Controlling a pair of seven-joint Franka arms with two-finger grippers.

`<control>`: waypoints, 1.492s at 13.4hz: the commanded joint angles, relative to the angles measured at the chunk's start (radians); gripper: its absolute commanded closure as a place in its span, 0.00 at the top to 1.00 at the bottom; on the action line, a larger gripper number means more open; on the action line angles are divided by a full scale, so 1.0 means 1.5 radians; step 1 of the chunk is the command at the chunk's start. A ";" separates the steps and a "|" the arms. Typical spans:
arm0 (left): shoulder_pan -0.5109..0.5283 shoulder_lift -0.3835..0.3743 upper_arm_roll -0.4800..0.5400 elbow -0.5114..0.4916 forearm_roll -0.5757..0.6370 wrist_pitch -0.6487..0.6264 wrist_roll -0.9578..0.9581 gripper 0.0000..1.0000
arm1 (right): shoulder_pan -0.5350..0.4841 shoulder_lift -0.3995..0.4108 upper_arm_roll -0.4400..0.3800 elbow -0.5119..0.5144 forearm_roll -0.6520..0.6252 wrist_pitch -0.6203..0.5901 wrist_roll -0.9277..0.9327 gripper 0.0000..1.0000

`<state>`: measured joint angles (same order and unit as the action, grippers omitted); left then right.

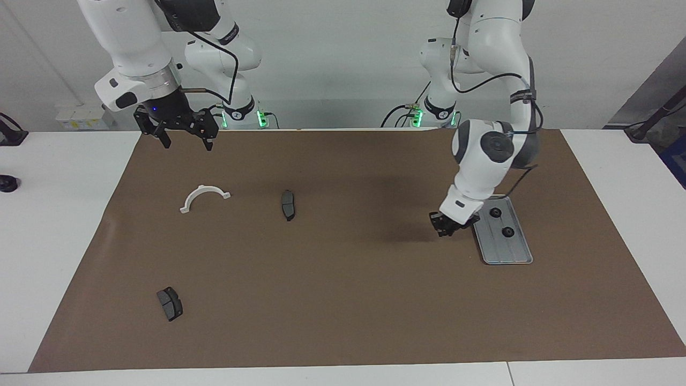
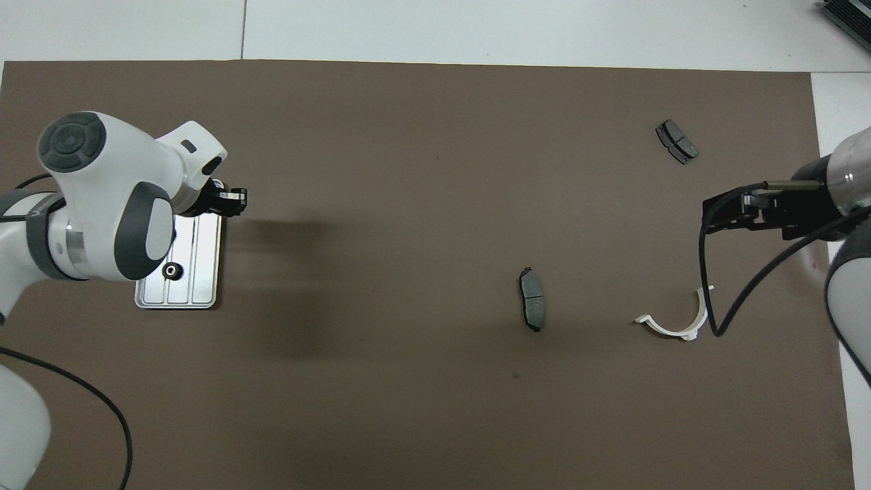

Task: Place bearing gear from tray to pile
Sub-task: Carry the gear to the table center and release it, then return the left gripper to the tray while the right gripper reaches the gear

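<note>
The silver ridged tray [image 1: 509,252] lies at the left arm's end of the brown mat and also shows in the overhead view [image 2: 197,272]. Two small dark bearing gears [image 1: 496,213] [image 1: 507,231] sit on it; the overhead view shows only one [image 2: 171,271]. My left gripper [image 1: 446,225] hangs low over the mat just beside the tray's edge [image 2: 231,199]. The pile is a white half-ring bracket [image 1: 203,197] [image 2: 677,320] and two dark brake pads [image 1: 288,205] [image 1: 170,303]. My right gripper [image 1: 186,139] is open and empty, raised over the right arm's end of the mat.
The brown mat [image 1: 343,300] covers most of the white table. Cables hang from both arms. A small black object [image 1: 8,184] sits on the white table at the right arm's end.
</note>
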<state>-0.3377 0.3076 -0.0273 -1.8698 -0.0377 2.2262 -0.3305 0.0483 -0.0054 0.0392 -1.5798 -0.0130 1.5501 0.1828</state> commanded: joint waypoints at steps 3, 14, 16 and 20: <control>-0.159 0.027 0.013 0.009 -0.004 0.040 -0.128 0.05 | -0.005 -0.003 -0.002 -0.003 0.018 -0.007 -0.016 1.00; -0.189 0.050 0.032 0.038 0.004 0.032 -0.165 1.00 | -0.005 -0.003 -0.002 -0.002 0.018 -0.007 -0.016 1.00; -0.115 0.037 0.035 0.044 0.005 0.010 -0.156 1.00 | -0.005 -0.003 -0.002 -0.003 0.018 -0.007 -0.016 1.00; 0.039 0.003 0.036 0.037 0.004 -0.038 -0.024 1.00 | 0.018 -0.015 0.008 -0.030 0.021 -0.003 -0.009 1.00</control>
<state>-0.3628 0.3508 0.0387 -1.8005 -0.0352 2.2166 -0.4354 0.0613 -0.0056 0.0450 -1.5823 -0.0111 1.5490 0.1826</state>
